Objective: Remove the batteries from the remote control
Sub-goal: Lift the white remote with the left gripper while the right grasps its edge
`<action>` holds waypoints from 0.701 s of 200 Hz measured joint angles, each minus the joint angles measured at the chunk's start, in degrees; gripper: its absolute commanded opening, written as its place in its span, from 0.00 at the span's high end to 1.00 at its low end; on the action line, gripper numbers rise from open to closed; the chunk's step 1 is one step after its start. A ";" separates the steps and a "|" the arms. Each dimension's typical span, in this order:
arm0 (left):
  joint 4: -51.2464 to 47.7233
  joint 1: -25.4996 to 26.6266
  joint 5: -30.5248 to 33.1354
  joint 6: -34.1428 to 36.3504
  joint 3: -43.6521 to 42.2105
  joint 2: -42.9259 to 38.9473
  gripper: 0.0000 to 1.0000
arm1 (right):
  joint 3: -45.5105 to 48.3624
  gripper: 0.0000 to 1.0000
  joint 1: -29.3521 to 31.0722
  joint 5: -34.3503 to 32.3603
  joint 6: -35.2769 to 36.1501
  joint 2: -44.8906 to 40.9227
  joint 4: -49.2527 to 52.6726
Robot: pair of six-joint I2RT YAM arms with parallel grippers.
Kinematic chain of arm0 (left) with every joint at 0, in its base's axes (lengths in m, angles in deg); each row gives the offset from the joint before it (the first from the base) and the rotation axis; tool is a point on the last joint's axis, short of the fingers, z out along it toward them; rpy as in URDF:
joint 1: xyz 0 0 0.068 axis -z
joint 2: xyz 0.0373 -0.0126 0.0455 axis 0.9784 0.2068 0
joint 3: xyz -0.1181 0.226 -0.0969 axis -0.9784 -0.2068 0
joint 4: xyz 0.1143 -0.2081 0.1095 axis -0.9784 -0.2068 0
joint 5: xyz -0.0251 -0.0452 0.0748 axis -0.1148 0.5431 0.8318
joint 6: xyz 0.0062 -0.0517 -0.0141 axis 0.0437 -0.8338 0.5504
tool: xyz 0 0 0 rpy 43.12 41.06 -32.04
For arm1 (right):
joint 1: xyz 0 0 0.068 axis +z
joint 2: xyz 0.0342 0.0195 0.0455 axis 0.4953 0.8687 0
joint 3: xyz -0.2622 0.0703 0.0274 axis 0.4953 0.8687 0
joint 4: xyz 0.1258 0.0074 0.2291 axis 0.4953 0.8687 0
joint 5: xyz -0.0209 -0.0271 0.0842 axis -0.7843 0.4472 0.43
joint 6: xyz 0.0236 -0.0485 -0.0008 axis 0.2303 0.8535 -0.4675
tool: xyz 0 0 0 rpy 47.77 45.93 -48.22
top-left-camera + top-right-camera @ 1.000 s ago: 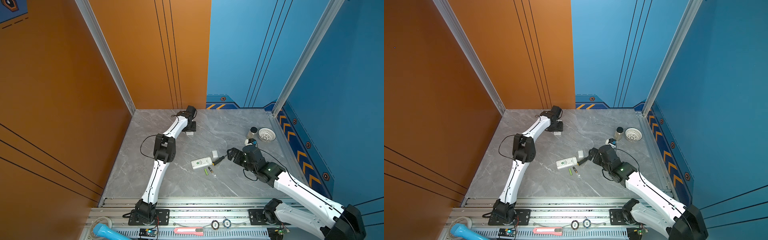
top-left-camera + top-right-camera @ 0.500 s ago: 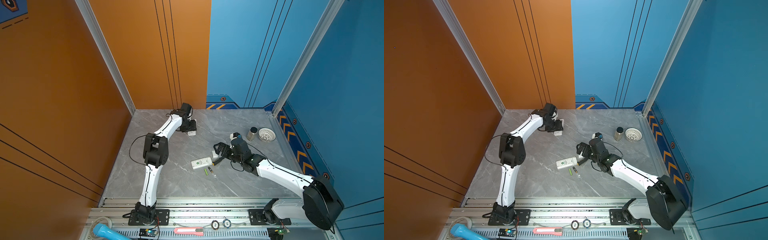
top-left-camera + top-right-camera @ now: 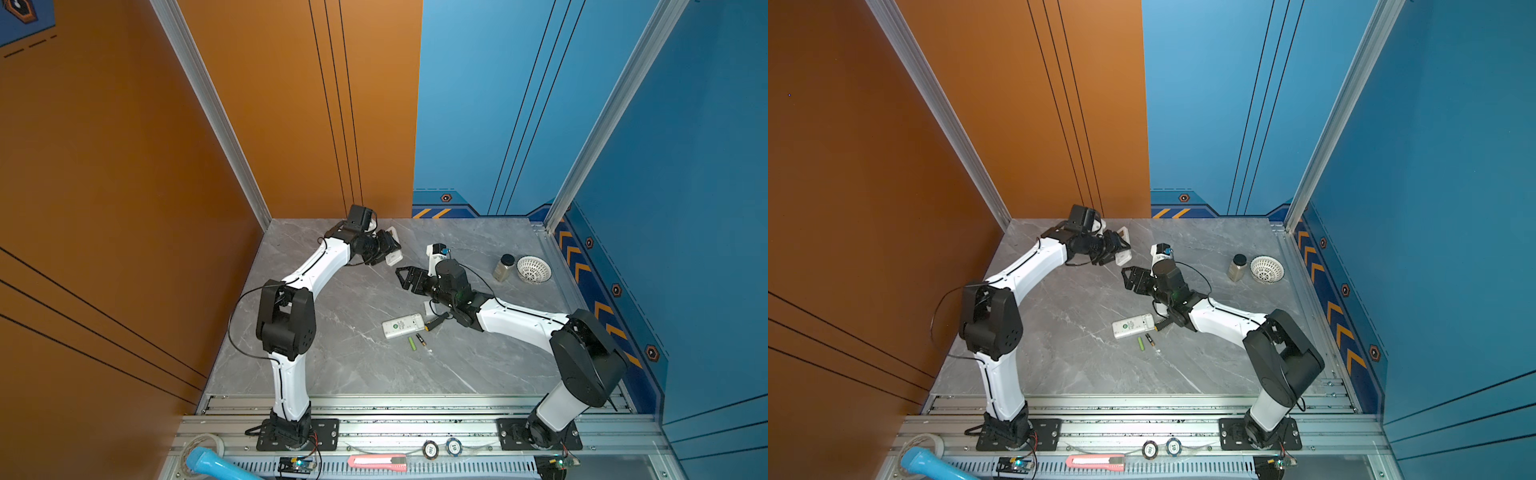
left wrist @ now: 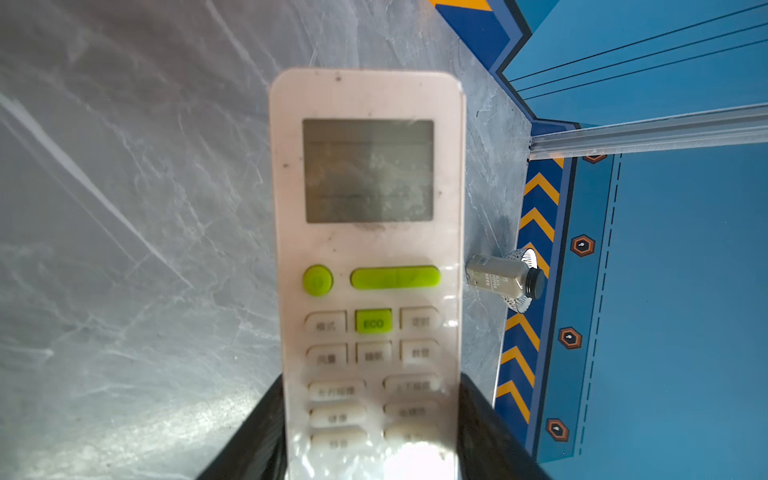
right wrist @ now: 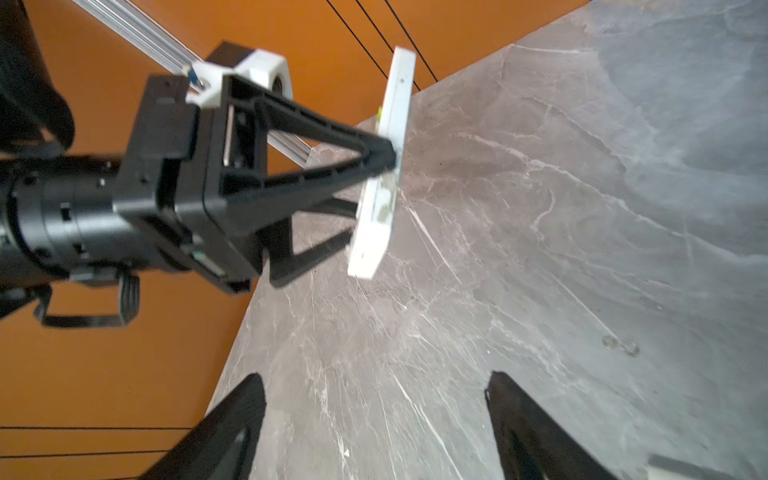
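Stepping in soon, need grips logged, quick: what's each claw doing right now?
Left claw: closed on the white remote control.
Right claw: open, holding nothing.

Upper left of the frame: the black left gripper [image 5: 374, 178] clamps a slim white plastic remote control [image 5: 380, 216], seen edge-on, above the grey marble-pattern tabletop [image 5: 540, 249]. Lower edge: the right gripper [image 5: 374, 378] fingers [image 5: 232, 428] stand apart, bare tabletop between them.

stereo pair high overhead, angled down on whole table [image 3: 353, 365], wrist cameras close above it
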 measured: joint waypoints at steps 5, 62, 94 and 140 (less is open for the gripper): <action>0.15 0.15 0.02 -0.52 -0.61 -0.39 0.63 | -0.50 0.20 0.00 0.13 -0.04 0.50 -0.35; 4.02 1.57 -0.20 -5.35 -4.81 -3.80 0.64 | -3.76 0.37 -0.04 0.87 -0.92 5.25 -2.01; 6.23 2.12 -1.05 -7.65 -7.56 -6.16 0.64 | -3.82 0.45 -0.04 -0.63 -1.77 5.66 -2.12; 10.10 2.82 -2.38 -10.88 -11.52 -8.35 0.65 | -4.35 0.63 -0.04 -1.11 -2.25 5.66 -2.54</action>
